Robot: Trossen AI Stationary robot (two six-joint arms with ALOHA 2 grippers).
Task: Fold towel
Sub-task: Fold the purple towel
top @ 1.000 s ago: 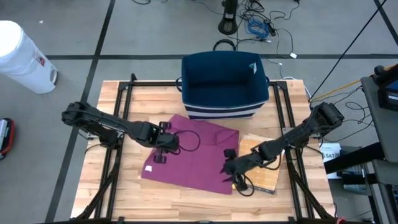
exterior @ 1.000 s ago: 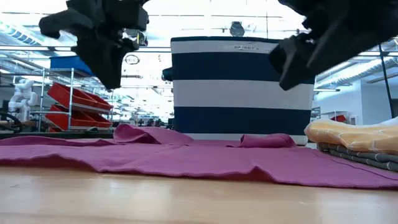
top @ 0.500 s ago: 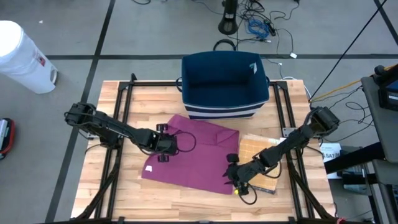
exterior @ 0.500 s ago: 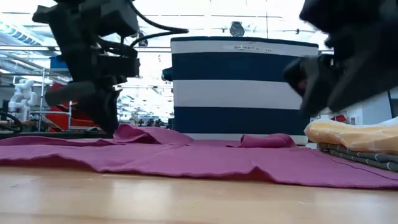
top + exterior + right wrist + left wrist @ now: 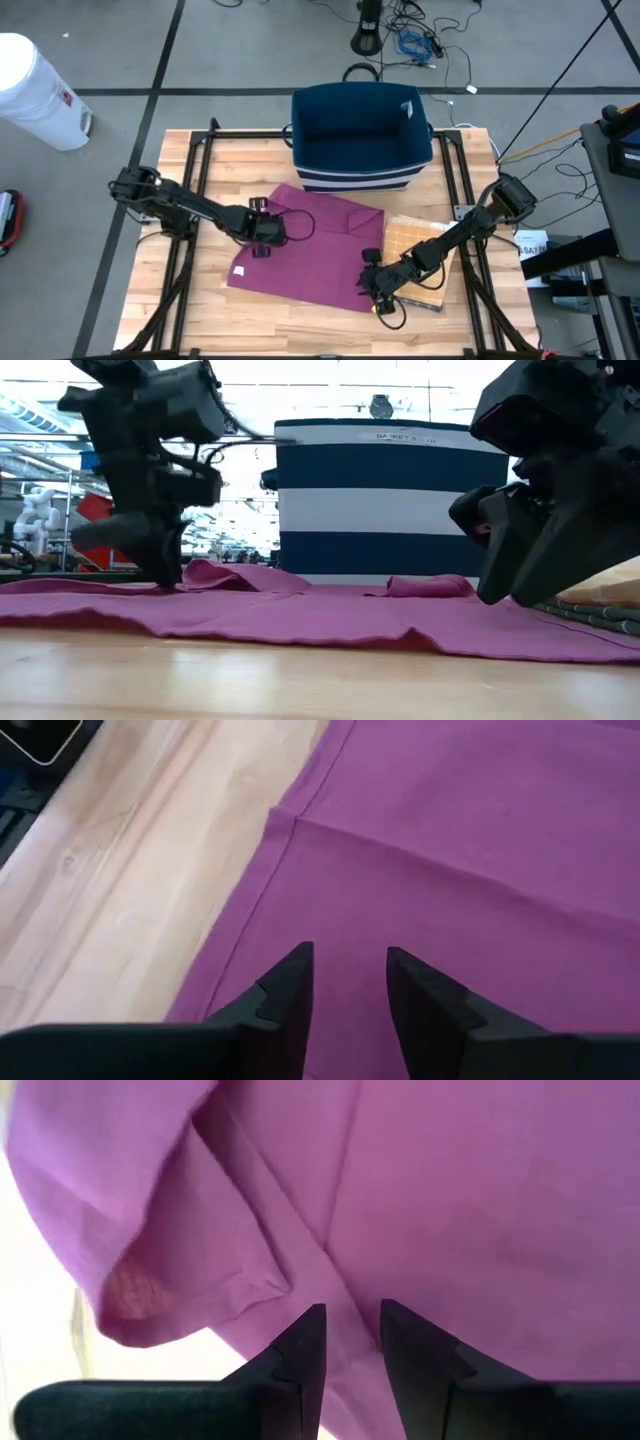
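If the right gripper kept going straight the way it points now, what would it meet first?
The purple towel. The right gripper points down at the cloth just inside its edge, jaws apart with nothing between them. Under the cloth lies the wooden table. How near it hangs is unclear.

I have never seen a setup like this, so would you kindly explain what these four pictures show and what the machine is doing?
It is a robot with two dark jointed arms at a wooden table, each ending in a two-finger pincer. One picture looks straight down, one looks level across the tabletop, and two come from cameras on the arms' wrists. On the table lies a purple towel, a navy striped basket behind it, and a stack of folded cloths beside the towel. The left pincer is down on the towel's left part, its fingers a little apart over a fold. The right pincer is low over the towel's front right corner, fingers apart. Neither visibly holds anything yet.
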